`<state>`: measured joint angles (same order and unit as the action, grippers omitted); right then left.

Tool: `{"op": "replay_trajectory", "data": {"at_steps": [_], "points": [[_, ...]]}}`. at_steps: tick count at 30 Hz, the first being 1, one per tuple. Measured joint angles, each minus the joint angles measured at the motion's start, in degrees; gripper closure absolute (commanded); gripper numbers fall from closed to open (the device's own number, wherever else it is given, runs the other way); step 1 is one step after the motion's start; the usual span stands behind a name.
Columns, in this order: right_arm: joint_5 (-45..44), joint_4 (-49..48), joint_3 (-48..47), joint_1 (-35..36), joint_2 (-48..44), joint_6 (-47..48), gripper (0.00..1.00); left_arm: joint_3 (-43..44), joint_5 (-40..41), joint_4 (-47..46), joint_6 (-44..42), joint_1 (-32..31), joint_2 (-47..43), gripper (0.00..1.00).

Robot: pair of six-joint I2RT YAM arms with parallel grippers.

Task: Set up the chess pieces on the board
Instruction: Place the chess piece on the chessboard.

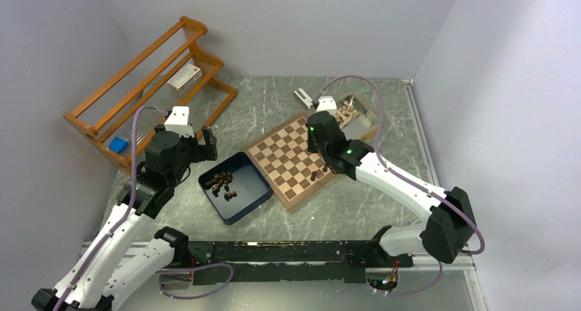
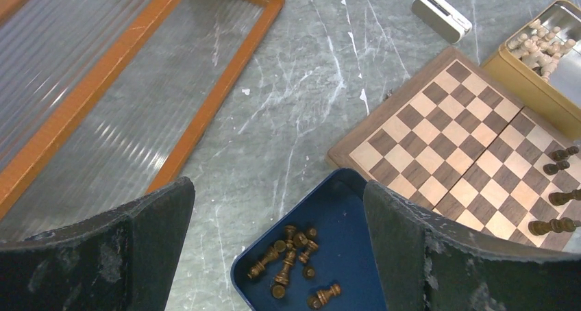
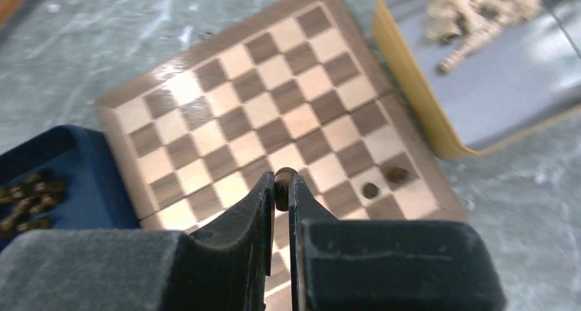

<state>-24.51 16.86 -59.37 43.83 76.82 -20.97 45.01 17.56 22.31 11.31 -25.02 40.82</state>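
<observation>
right gripper clenched on a dark chess piece over the board. left gripper spread wide, empty, left of the board above the blue box holding more chess pieces.

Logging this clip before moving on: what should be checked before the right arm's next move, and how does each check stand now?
1. Right gripper shut on a small dark brown wooden chess piece: ok.
2. That piece is over the square checked wooden chessboard: ok.
3. Square beneath it free: cannot tell, fingers hide it.
4. Left gripper open, off the board: ok.
5. More dark pieces wait in the dark blue square box: ok.
</observation>
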Motion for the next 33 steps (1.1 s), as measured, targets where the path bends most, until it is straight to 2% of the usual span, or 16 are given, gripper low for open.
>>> {"op": "replay_trajectory", "data": {"at_steps": [8,19,33], "points": [[-2.38,4.22,5.05,-6.19,-3.08,-1.29,1.0,0.0,-0.33,-0.11,0.0,0.0,-0.07,0.02],[-0.76,3.96,11.06,-12.35,-4.79,-2.84,1.0,0.0,-0.87,-0.17,0.0,0.0,-0.07,0.02],[3.45,-1.01,18.21,-14.86,-5.05,-4.37,1.0,0.0,-1.18,-0.2,0.0,0.0,-0.04,0.02]]}}
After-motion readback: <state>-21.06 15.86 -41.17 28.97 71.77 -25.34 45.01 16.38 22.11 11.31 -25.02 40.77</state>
